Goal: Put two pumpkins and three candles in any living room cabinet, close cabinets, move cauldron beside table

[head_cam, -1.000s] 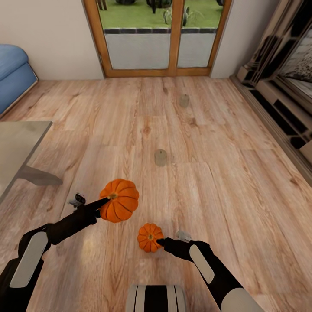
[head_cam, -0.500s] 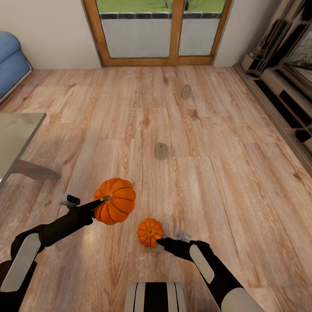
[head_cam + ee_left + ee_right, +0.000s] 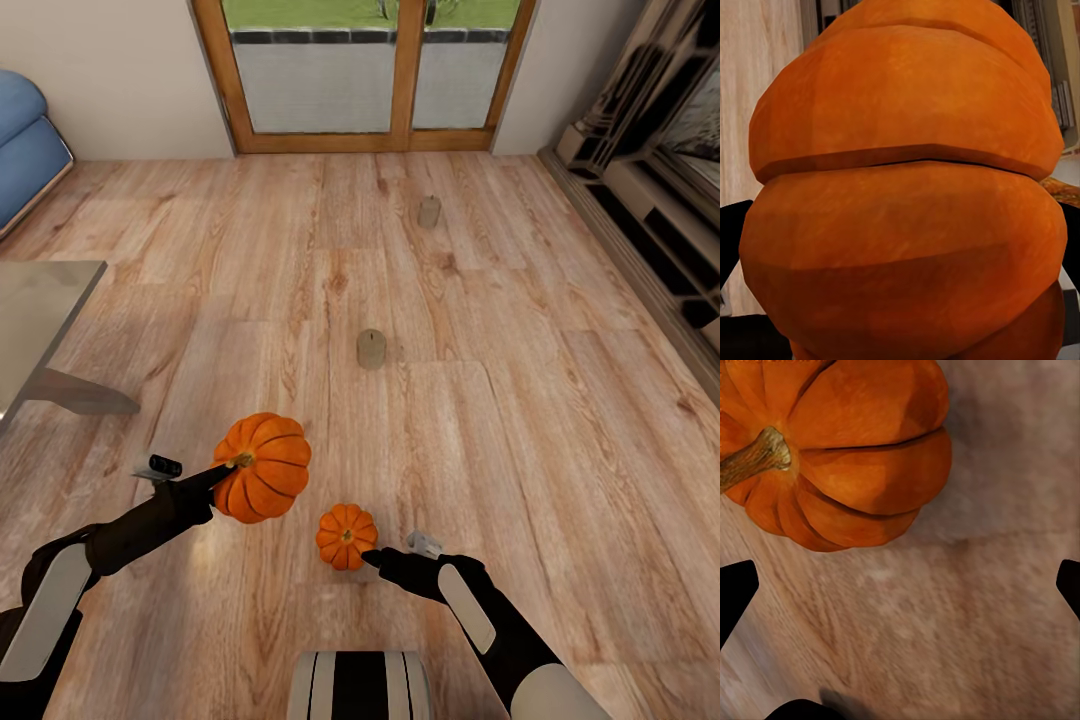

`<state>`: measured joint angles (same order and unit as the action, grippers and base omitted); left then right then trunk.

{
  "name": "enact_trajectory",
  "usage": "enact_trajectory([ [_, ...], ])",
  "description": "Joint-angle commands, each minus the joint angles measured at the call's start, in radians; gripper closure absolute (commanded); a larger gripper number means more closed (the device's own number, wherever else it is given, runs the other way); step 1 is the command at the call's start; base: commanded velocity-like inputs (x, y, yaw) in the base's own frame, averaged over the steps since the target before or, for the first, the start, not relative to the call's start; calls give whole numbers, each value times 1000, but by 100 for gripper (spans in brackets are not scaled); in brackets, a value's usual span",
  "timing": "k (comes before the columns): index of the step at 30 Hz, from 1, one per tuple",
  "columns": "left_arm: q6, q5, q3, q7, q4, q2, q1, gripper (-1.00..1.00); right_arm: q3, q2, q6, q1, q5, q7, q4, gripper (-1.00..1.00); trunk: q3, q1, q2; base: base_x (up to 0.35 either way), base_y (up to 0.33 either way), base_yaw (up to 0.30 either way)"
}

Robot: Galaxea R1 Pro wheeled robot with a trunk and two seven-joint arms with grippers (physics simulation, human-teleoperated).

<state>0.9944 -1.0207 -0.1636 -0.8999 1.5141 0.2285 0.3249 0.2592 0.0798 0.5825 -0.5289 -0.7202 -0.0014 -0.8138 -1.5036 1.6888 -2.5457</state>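
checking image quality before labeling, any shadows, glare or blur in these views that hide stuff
Head view: even, soft light, sharp throughout; faint shadows under the small pumpkin and the table. Left wrist view: the large pumpkin sits so close that it blocks nearly all behind it, its ribs faceted. Right wrist view: the floor looks soft and smeared, with a dim shadow beside the small pumpkin.

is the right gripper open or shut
Open. The right gripper has its fingertips spread wide over bare floor, with the small pumpkin beside them, not between.
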Motion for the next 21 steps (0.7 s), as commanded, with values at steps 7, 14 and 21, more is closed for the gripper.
enact_trajectory([
  [7, 4, 1, 1, -4, 0, -1, 0, 100, 0, 0, 3, 0, -1, 0, -1, -100, -1, 0, 0, 0, 0, 0],
  [14, 4, 1, 1, -4, 0, -1, 0, 100, 0, 0, 3, 0, -1, 0, -1, -100, -1, 0, 0, 0, 0, 0],
  [21, 4, 1, 1, -4, 0, -1, 0, 100, 0, 1, 3, 0, -1, 0, -1, -100, -1, 0, 0, 0, 0, 0],
])
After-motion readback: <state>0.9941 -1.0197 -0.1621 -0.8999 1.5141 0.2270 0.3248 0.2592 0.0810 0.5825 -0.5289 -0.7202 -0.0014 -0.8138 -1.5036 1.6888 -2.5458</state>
